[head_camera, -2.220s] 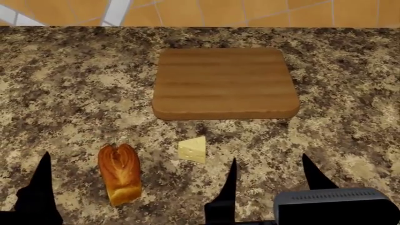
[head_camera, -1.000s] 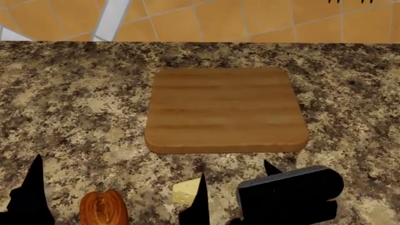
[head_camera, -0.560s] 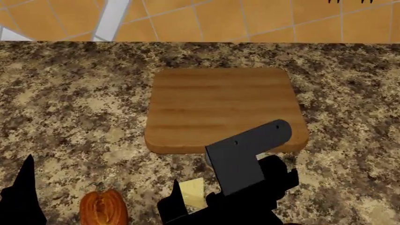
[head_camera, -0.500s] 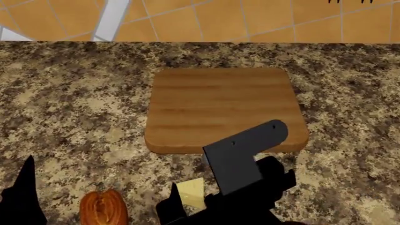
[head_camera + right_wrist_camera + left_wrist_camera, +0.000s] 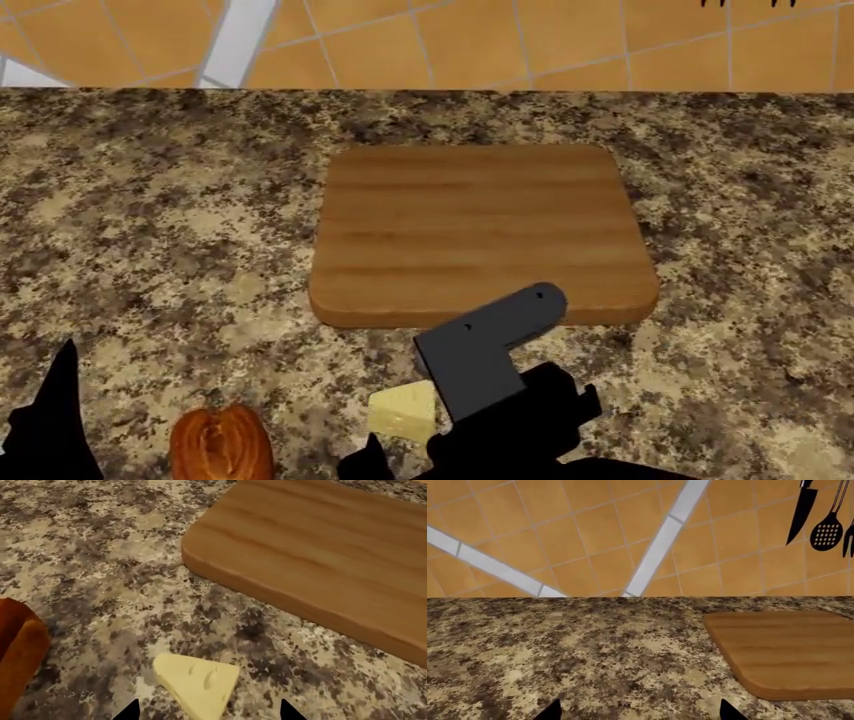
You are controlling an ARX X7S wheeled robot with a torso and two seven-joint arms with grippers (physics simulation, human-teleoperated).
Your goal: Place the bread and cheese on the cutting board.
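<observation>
The brown wooden cutting board (image 5: 481, 235) lies bare in the middle of the granite counter. The pale yellow cheese (image 5: 404, 410) wedge sits on the counter just in front of the board's near left corner. The bread (image 5: 220, 445) lies left of it, cut off by the head view's lower edge. My right gripper (image 5: 208, 712) is open, its two black fingertips either side of the cheese (image 5: 198, 682), not touching it. The bread (image 5: 17, 650) shows beside it. My left gripper (image 5: 640, 714) is open over bare counter, left of the board (image 5: 787, 650).
An orange tiled wall backs the counter (image 5: 147, 220). A black knife (image 5: 802, 507) and a skimmer (image 5: 827, 527) hang on it above the board. My right arm's dark body (image 5: 487, 350) overlaps the board's near edge in the head view.
The head view tilted up, pushing bread and cheese toward its lower edge. My right arm swung left and turned down over the cheese, then slid a little further left. The foods have not moved.
</observation>
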